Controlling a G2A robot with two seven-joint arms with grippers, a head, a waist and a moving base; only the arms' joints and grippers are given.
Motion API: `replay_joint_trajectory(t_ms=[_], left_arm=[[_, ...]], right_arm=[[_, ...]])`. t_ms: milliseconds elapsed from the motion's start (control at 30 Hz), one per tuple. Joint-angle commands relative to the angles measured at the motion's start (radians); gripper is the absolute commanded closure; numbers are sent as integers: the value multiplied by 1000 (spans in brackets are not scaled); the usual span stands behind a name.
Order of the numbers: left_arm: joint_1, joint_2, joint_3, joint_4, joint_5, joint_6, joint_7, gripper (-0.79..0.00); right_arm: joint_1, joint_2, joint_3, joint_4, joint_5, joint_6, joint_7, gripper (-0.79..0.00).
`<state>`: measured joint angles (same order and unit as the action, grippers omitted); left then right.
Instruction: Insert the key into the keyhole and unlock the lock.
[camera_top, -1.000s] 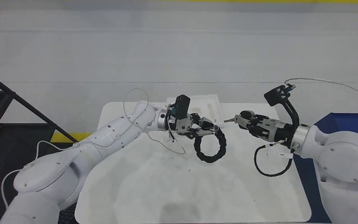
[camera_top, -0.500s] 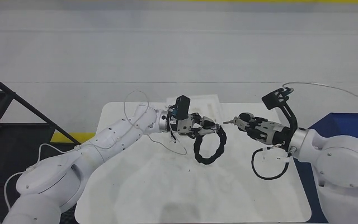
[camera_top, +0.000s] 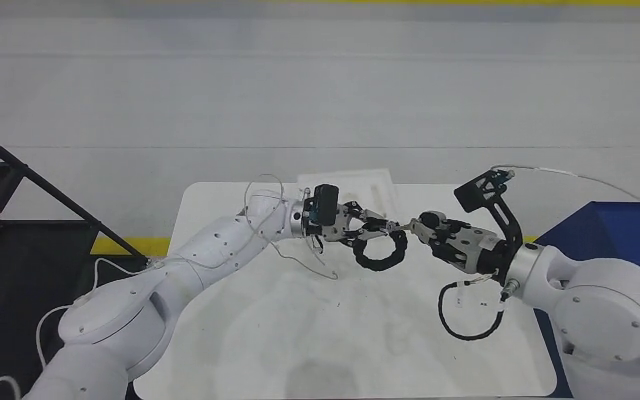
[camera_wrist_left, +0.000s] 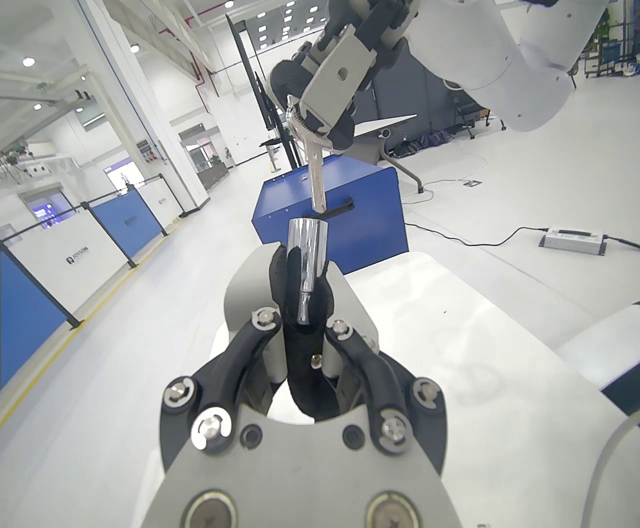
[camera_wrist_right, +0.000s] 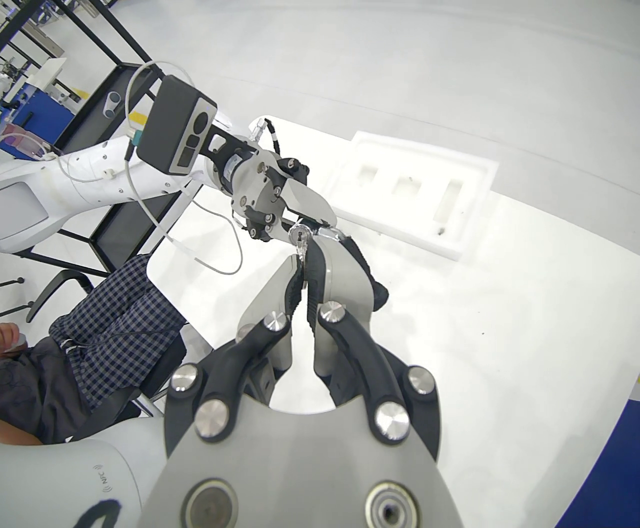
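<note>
My left gripper (camera_wrist_left: 300, 280) is shut on the lock, a chrome cylinder (camera_wrist_left: 307, 240) with a black cable loop (camera_top: 381, 256) hanging below it over the table's middle. The right gripper (camera_wrist_right: 304, 272) is shut on a silver key (camera_wrist_left: 315, 175). The key's blade points at the cylinder's end face, with its tip just short of it or touching it. In the right wrist view the key (camera_wrist_right: 300, 247) meets the keyhole face (camera_wrist_right: 299, 233) held by the left gripper (camera_wrist_right: 305, 210). From above, the two grippers (camera_top: 372, 228) (camera_top: 420, 224) face each other almost tip to tip.
A white foam tray (camera_top: 352, 185) with recesses lies at the table's far edge behind the grippers. A second black cable loop (camera_top: 466, 312) hangs under the right arm. The white table (camera_top: 300, 340) has free room in front. A blue box (camera_top: 600, 222) stands at the right.
Both arms have moved toward each other, closing the gap between key and lock. The lock's cable loop has swung up and shifted right.
</note>
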<state>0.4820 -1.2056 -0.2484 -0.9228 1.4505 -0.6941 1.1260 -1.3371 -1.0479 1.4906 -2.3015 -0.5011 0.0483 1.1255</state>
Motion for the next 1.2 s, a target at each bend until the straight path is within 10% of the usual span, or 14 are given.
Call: replay_joint_trajectory(t_ms=[0, 1167], left_arm=[[1, -12, 6, 24, 13, 24, 24, 0], [47, -78, -99, 117, 110, 172, 54, 0]], right_arm=[[-1, 1, -7, -3, -17, 6, -18, 0], [6, 5, -60, 13, -53, 125, -112, 0]])
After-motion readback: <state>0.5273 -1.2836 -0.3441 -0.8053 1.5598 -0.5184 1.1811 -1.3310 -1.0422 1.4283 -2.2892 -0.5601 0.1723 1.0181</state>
